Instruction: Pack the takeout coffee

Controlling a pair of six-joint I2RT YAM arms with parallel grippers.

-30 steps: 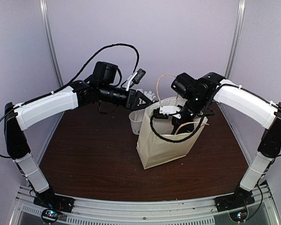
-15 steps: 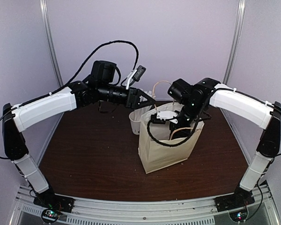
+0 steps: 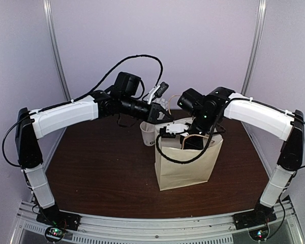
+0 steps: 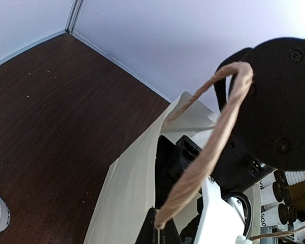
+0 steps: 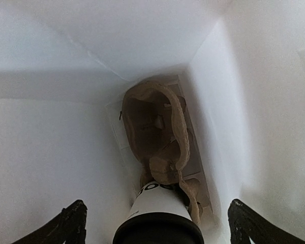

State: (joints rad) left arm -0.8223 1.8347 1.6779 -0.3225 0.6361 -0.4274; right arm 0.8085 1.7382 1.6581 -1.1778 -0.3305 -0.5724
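One lidded cup [image 5: 160, 206] partly cut off; bag [image 3: 185, 162] hides right jaws overhead.

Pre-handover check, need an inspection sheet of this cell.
Surface: dark brown wooden table, cream paper bag upright on it.
Job's things: small white paper cup with round black plastic lid, standing in brown pulp tray at the bag's bottom.
Clutter: second white paper cup beside the bag.
Grippers: left gripper shut on bag's twisted paper handle; right gripper open inside bag, fingers clear of the cup.
Cables: black cable loops above left arm; another drapes across bag mouth.
Surroundings: pale walls, metal corner posts.
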